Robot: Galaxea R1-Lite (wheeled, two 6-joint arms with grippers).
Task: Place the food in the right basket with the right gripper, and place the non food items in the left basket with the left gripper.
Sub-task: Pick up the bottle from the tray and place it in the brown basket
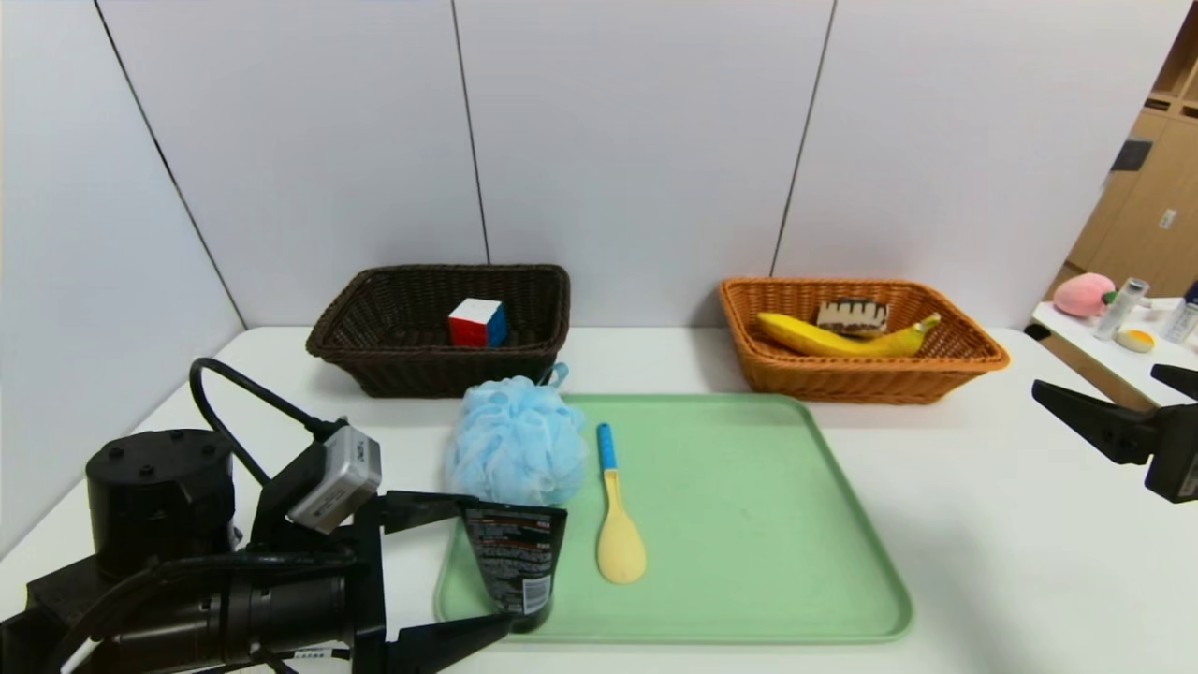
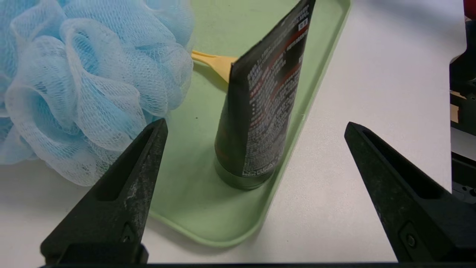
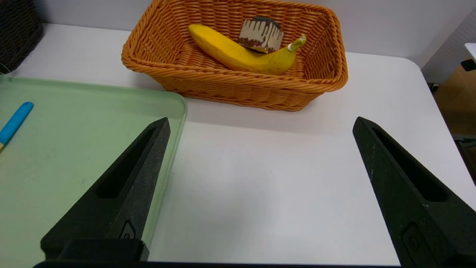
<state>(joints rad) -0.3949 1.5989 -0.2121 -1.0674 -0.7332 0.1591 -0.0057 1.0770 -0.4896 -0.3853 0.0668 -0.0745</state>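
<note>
The black squeeze tube (image 1: 515,562) stands upright on its cap in the near left corner of the green tray (image 1: 749,524). My left gripper (image 1: 487,564) is open at that corner, and the tube (image 2: 260,111) sits just ahead of the gap between the fingers, untouched. On the tray too are the light-blue bath pouf (image 1: 515,445) and the yellow spoon (image 1: 618,524) with its blue handle. The puzzle cube (image 1: 477,322) lies in the dark brown left basket (image 1: 374,360). The banana (image 1: 842,339) and cake slice (image 1: 852,316) lie in the orange right basket (image 1: 973,360). My right gripper (image 1: 1095,379) hangs open and empty at the right edge.
White wall panels stand right behind both baskets. A side table (image 1: 1076,328) at far right carries a pink toy peach and small bottles. In the right wrist view, bare white tabletop (image 3: 267,178) lies between the tray edge (image 3: 178,123) and the orange basket (image 3: 238,83).
</note>
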